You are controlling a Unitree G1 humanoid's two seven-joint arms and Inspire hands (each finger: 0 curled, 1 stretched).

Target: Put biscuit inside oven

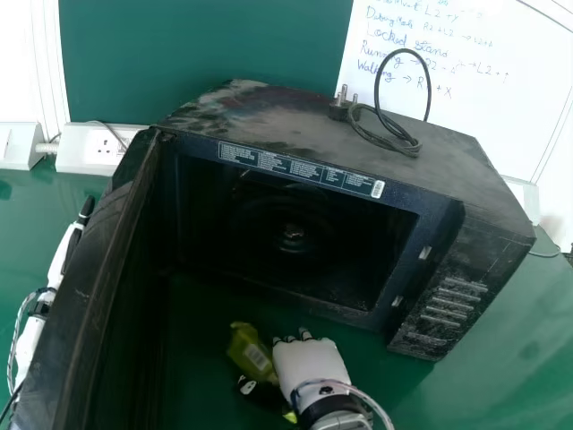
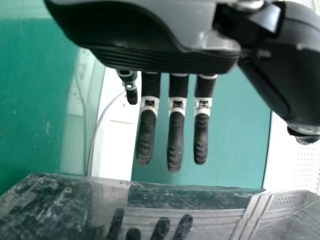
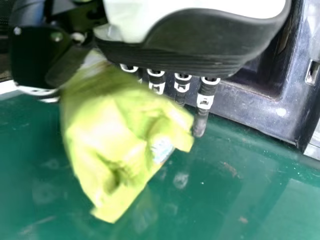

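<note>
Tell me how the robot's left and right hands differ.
The left hand holds its fingers straight and grips nothing; the right hand holds a yellow-green packet between thumb and fingers. The left is outside the open oven door, the right before the opening. Both are black and white.

head: above, forward-down at oven (image 1: pixel 474 184) | left wrist: close, toward board (image 2: pixel 235 140) | right wrist: close, downward; shares tabletop (image 3: pixel 225 200) with head

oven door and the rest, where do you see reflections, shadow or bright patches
head view: the oven cavity lies in deep shadow; left wrist view: the dusty oven door mirrors fingers of the left hand; right wrist view: bright patches on the yellow-green biscuit packet, soft pale reflections on the green table.
</note>
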